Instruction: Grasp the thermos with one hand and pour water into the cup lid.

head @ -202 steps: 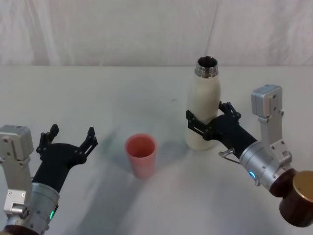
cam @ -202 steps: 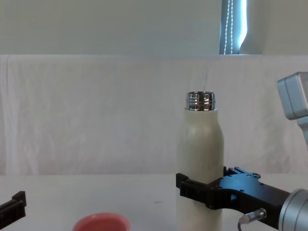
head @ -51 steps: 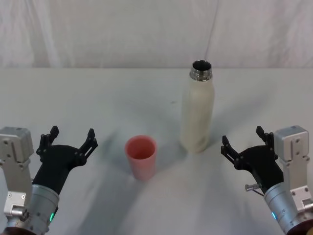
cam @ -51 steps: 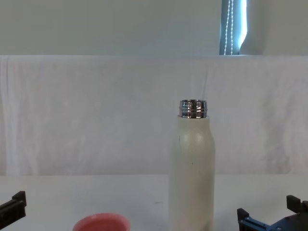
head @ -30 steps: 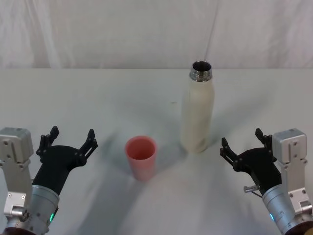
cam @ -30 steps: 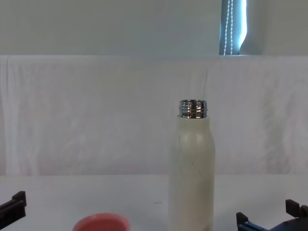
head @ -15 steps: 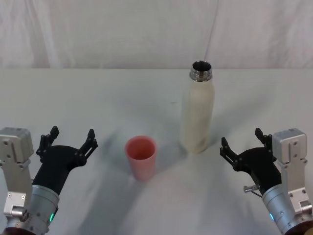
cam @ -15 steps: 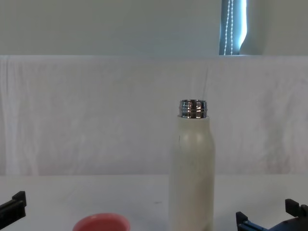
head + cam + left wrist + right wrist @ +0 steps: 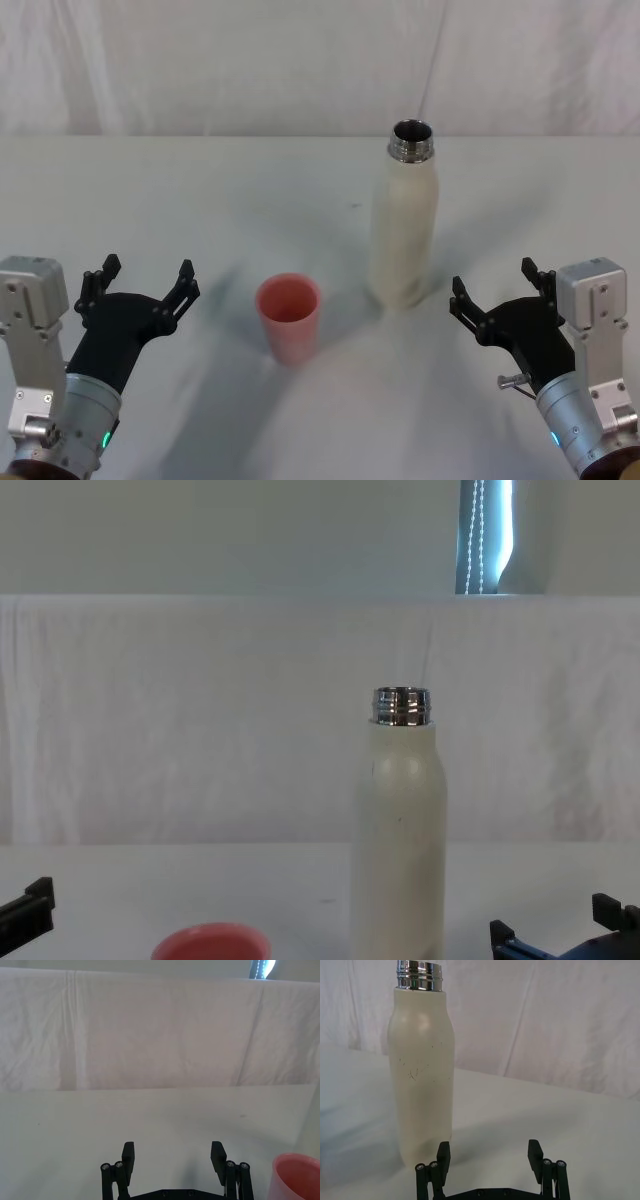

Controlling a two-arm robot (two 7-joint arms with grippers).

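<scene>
Hand spread wide, empty

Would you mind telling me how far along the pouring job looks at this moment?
Done: the thermos stands upright and uncapped on the table, beside the cup lid. In hand: nothing; the right pincer is open, short of the thermos and apart from it, and the left pincer is open, off to the cup lid's left. Whether the cup lid holds water cannot be told, so gripping and pouring may remain.
</scene>
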